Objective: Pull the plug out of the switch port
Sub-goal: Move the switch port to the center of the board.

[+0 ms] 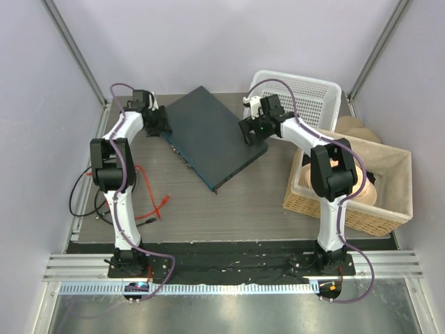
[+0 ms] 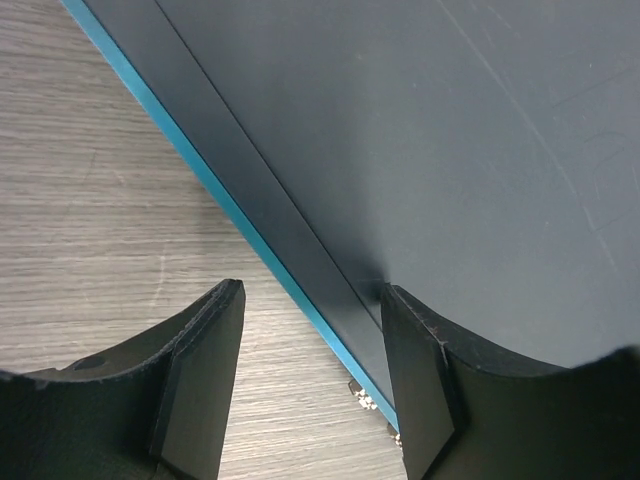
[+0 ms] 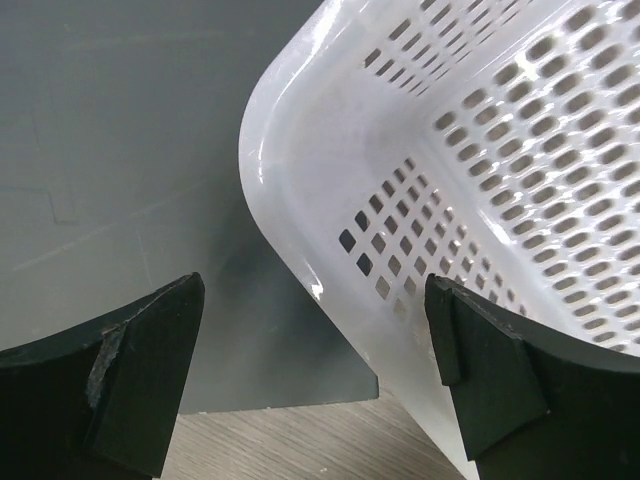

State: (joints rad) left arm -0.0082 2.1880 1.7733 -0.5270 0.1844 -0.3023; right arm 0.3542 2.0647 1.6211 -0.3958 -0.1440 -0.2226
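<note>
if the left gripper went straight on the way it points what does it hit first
Likely the switch: its blue front edge lies centred ahead of the open left gripper; depth is unclear.

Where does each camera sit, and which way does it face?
Top external: above and behind the arm bases, looking down on the table, switch and white basket; both whole arms show.
Left wrist: on the left arm, looking past the left gripper at the switch's blue front edge; only two fingers show.
Right wrist: on the right arm, looking past the right gripper at a switch corner and the white basket; only fingers show.
Shared: all see the switch; top and right wrist, the basket.
</note>
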